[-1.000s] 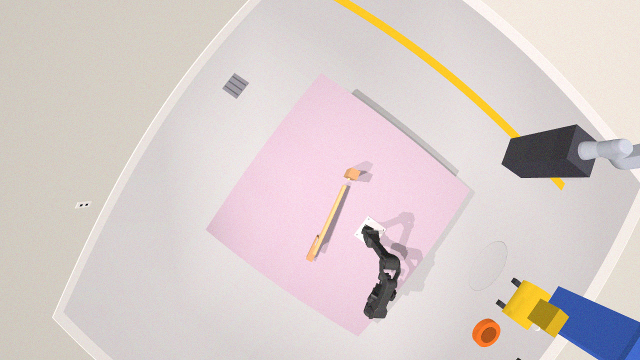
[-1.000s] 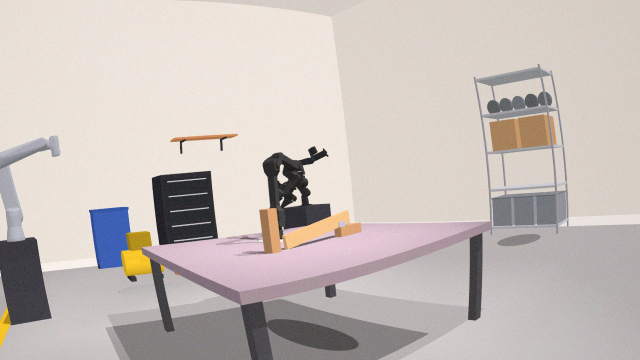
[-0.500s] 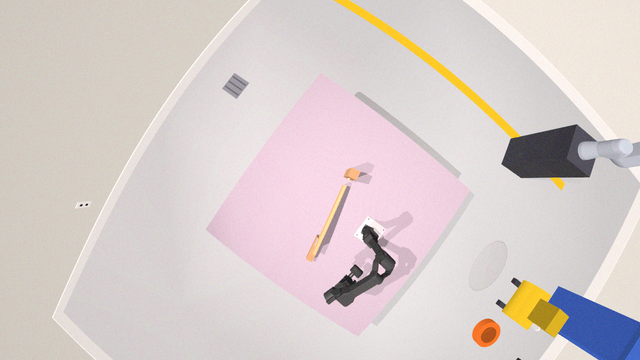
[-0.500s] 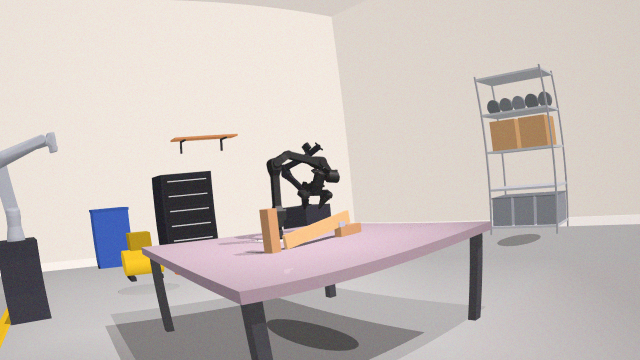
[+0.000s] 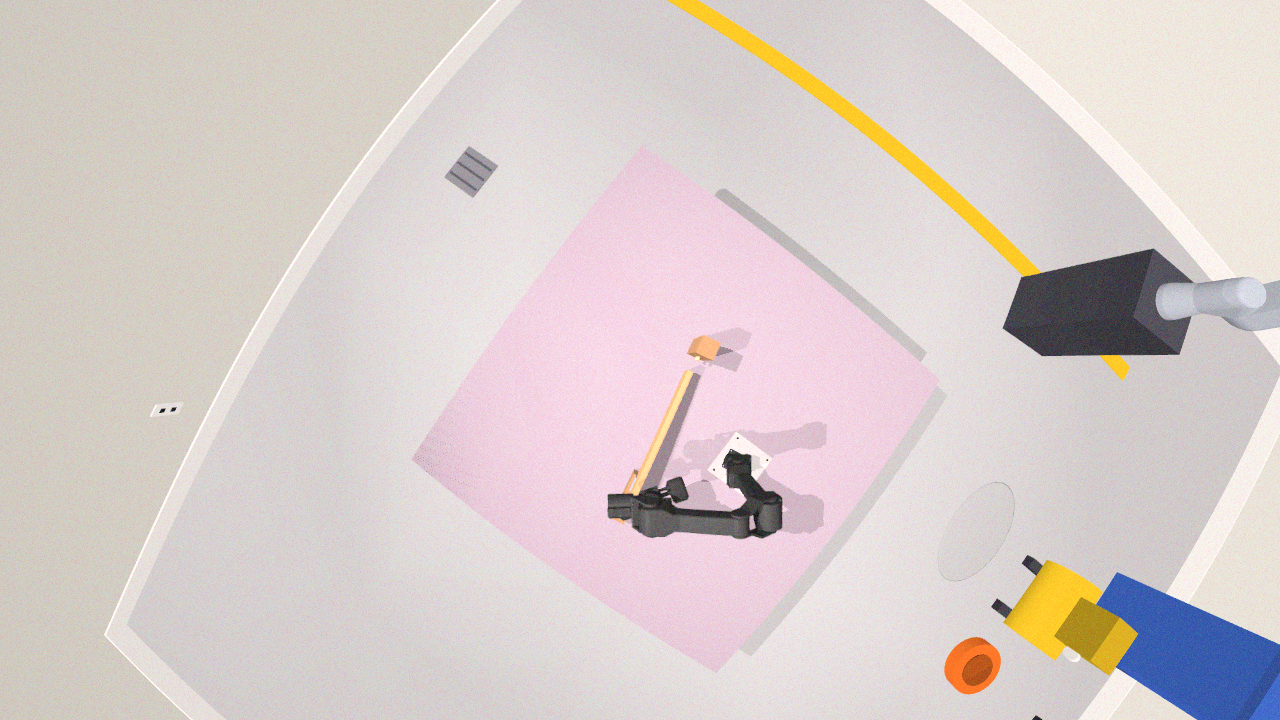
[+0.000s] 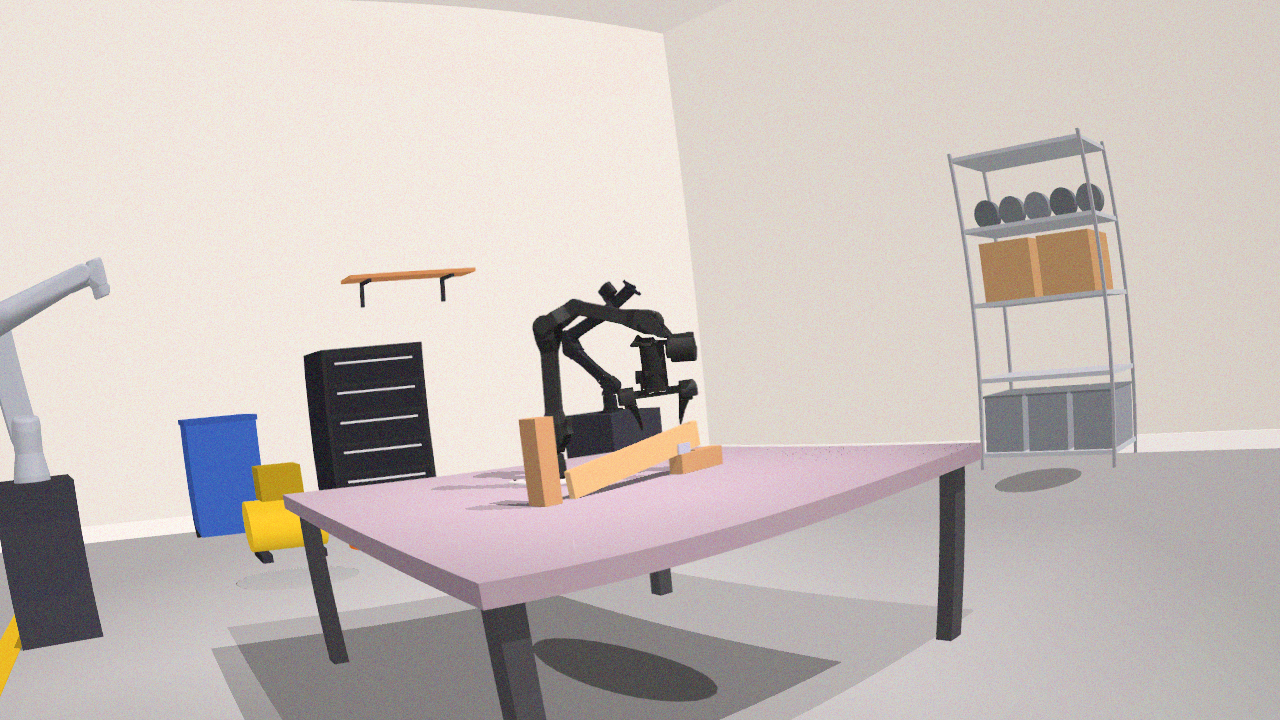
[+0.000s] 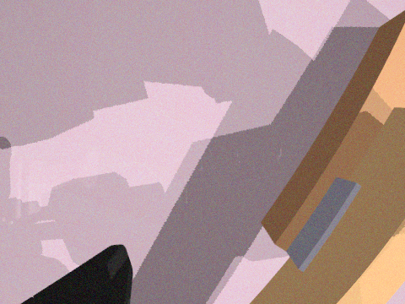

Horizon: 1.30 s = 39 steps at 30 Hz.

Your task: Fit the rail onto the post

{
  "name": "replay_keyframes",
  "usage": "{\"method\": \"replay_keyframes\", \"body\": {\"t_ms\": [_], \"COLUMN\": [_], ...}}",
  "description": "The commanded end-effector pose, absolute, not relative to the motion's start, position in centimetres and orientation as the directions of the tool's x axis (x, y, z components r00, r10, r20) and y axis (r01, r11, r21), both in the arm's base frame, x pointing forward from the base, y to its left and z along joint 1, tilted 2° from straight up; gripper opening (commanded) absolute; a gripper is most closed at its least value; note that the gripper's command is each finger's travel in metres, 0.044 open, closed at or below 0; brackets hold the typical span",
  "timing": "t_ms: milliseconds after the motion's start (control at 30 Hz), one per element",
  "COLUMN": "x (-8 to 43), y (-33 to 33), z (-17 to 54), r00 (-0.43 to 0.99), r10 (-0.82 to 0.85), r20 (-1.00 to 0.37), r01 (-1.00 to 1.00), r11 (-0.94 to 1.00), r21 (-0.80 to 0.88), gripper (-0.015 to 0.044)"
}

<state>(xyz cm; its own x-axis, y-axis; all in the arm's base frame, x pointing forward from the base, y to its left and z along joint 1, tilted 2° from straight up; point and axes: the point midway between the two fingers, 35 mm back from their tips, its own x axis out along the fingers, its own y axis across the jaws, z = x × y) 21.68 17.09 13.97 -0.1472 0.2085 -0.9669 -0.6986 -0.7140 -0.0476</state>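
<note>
While gripper (image 6: 658,404) gapes, rail (image 6: 631,462) seemingly below

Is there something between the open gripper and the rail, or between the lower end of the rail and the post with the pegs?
Nothing visible blocks either path. The open gripper hangs above the rail near the footboard block with only air between. The rail's low end lies just in front of the post, no object between them.
</note>
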Motion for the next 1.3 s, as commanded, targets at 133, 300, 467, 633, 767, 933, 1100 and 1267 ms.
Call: {"method": "replay_keyframes", "body": {"t_ms": [133,300,467,633,767,933,1100,1267], "x": [27.3,28.1,27.5,26.8,26.8,26.9,27.0,27.0], "y": [6.9,-0.3,-7.9,-11.0,-11.0,-11.0,-11.1,-11.1], "z": [13.0,12.3,11.8,11.7,11.6,10.8,10.0,9.2], "r00": [-0.018,0.002,0.004,-0.001,-0.001,-0.001,-0.001,-0.001], "r10": [0.144,0.078,0.014,-0.011,-0.011,-0.011,-0.011,-0.011], "r20": [-0.989,-0.997,-1.000,-1.000,-1.000,-1.000,-1.000,-1.000], "r01": [-0.870,-0.960,-0.995,-0.999,-0.999,-0.999,-0.999,-0.999], "r11": [-0.489,-0.278,-0.104,-0.042,-0.042,-0.042,-0.042,-0.042], "r21": [-0.055,-0.024,-0.005,0.002,0.002,0.002,0.002,0.002], "gripper": [0.0440,0.0440,0.0440,0.0440,0.0440,0.0440,0.0440,0.0440]}}
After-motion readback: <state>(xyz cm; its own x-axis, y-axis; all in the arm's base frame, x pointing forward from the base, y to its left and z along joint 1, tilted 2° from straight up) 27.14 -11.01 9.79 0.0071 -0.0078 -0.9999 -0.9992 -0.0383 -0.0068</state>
